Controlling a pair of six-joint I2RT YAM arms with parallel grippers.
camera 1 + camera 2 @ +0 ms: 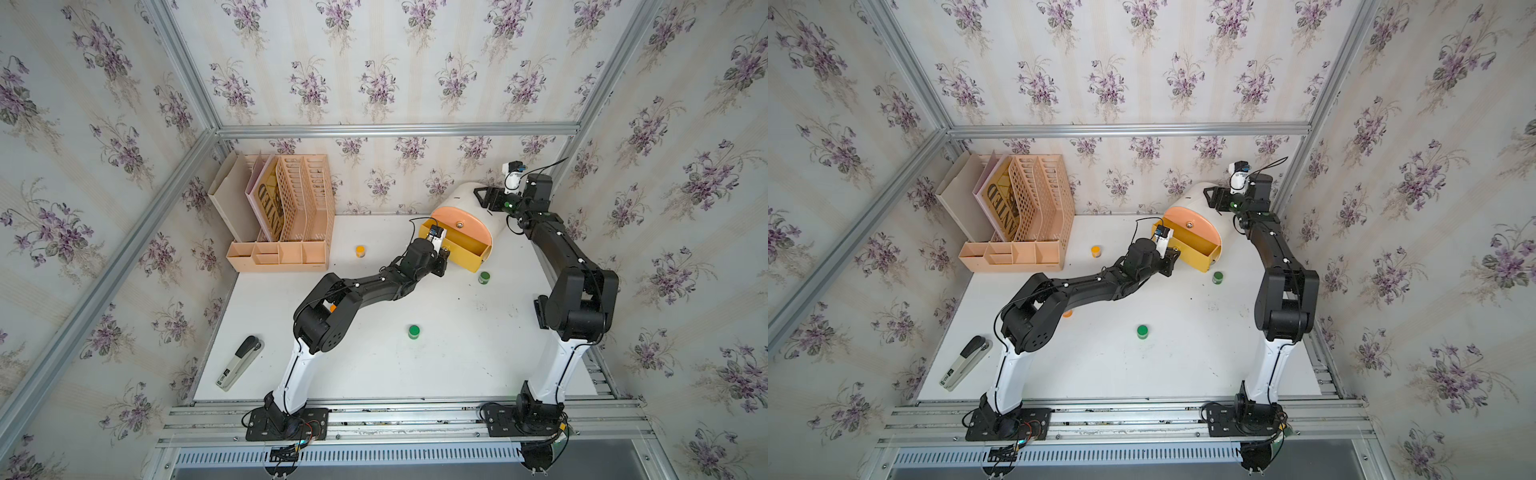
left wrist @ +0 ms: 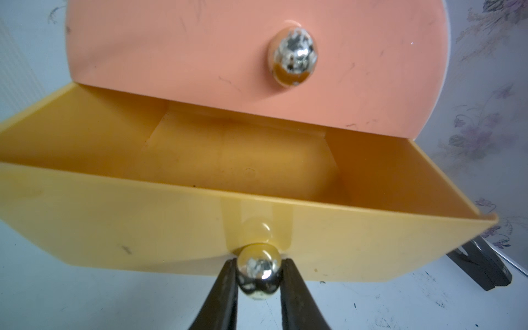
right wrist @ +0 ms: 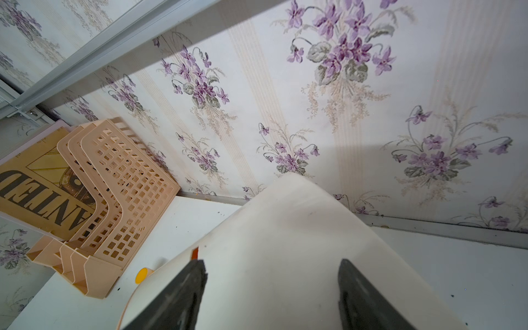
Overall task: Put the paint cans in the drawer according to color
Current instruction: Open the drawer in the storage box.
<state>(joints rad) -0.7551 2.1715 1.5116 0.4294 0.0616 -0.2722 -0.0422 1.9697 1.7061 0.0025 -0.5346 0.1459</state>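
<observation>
Nearest me, a green paint can point(image 1: 414, 331) stands alone on the white tabletop point(image 1: 374, 365), and an orange paint can point(image 1: 1067, 313) peeps out from under my left elbow. Farther in, a second green can point(image 1: 483, 277) sits just near-right of the pulled-out yellow drawer point(image 1: 457, 245). A second orange can point(image 1: 360, 251) stands to the left of my left hand point(image 2: 259, 267). That hand is pinched narrow on the yellow drawer's knob point(image 2: 258, 281), a finger on either side. The drawer juts toward the near left with its long side across my reach, and it looks empty. So I judge the next can lies beside this hand, orange to the left and green to the right, and my left hand is the nearer to both. Farthest, my right hand point(image 3: 273, 265) rests with its jaws wide over the white top of the drawer cabinet point(image 1: 465, 199), holding nothing that I can see.
</observation>
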